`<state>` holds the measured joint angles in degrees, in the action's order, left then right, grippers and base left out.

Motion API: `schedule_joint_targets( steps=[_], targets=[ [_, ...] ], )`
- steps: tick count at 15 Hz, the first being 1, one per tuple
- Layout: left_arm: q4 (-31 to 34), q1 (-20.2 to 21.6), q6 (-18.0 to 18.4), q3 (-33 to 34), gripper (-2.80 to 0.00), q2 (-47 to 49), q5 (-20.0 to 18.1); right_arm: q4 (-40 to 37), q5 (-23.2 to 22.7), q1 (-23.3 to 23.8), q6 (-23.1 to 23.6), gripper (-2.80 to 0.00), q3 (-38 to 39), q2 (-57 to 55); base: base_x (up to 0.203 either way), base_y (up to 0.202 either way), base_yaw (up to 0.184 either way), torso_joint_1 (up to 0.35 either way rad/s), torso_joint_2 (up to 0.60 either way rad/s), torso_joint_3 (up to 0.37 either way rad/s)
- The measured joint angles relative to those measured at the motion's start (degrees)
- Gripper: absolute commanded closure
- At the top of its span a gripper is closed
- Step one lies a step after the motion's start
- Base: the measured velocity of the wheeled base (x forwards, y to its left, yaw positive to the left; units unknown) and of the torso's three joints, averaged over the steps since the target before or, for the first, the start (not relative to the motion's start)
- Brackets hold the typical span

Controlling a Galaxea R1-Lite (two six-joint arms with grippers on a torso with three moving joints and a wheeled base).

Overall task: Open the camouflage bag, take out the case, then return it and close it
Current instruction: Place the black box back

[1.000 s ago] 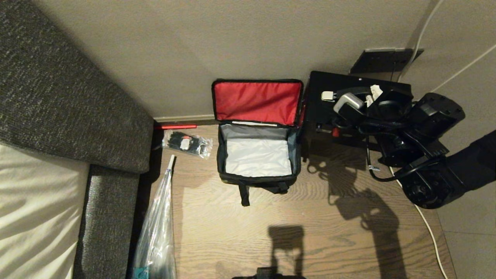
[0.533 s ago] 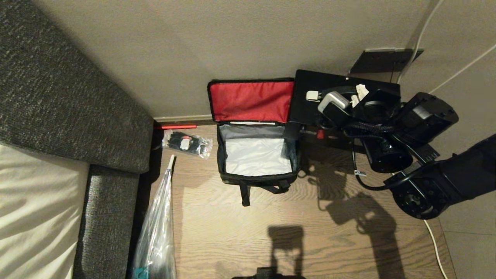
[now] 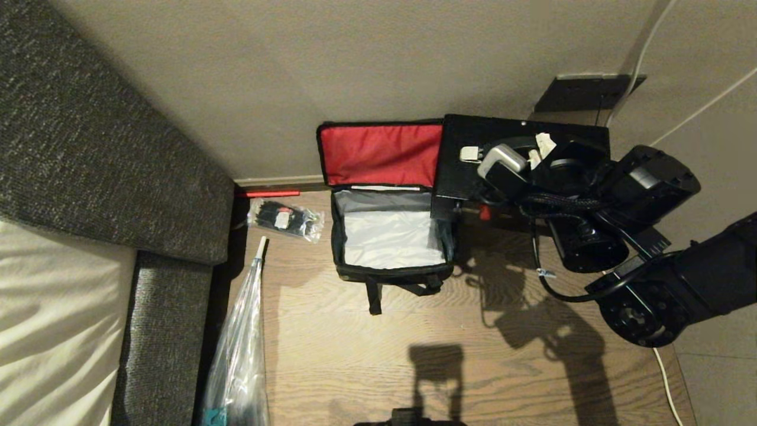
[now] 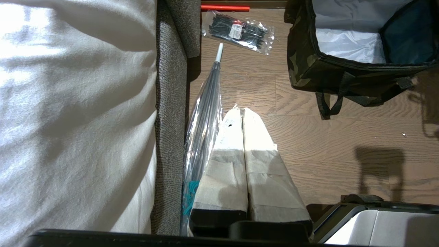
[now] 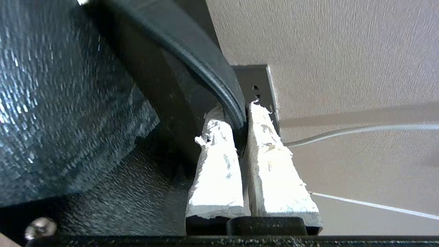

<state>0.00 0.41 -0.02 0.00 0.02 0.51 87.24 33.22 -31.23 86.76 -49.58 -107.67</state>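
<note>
The camouflage bag (image 3: 391, 273) stands open on the wooden floor by the wall, its red lid lining (image 3: 378, 155) upright and its silvery inside bare. The case (image 3: 467, 148), flat and black, hangs in the air just right of the bag and overlaps the lid's right edge. My right gripper (image 3: 541, 148) is shut on it; in the right wrist view the gripper (image 5: 236, 109) pinches the ridged black handle of the case (image 5: 68, 103). My left gripper (image 4: 240, 111) is shut and empty, parked high over the floor, near-left of the bag (image 4: 325, 72).
A clear packet of black ties (image 3: 285, 220) lies left of the bag. A long object in a plastic sleeve (image 3: 239, 343) lies along the grey sofa (image 3: 89, 148). A red rod (image 3: 266, 193) lies at the skirting. A white cable (image 3: 662, 367) runs along the floor at the right.
My right arm has carried the case left towards the bag, so it now covers the lid's right edge. The bag and my left arm have stayed put.
</note>
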Motion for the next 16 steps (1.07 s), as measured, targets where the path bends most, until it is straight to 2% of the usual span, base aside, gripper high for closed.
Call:
schedule_joint_targets(
  steps=[2,9,16],
  targets=[
    [0.01,0.00,-0.02,0.00,0.00,0.00,0.00,0.02,1.61,-2.53,0.12,0.00,-0.06,-0.08,0.000,0.000,0.000,0.000,0.00,0.000],
    [0.00,0.00,-0.02,0.00,0.00,0.00,0.00,0.02,2.41,-8.29,0.59,0.00,-2.42,-3.39,0.000,0.000,0.000,0.000,0.00,0.000],
    [0.00,0.00,0.00,0.00,0.00,0.00,0.00,-0.05,2.70,-12.56,1.51,0.00,-10.16,-10.51,0.000,0.000,0.000,0.000,0.00,0.000]
  ],
)
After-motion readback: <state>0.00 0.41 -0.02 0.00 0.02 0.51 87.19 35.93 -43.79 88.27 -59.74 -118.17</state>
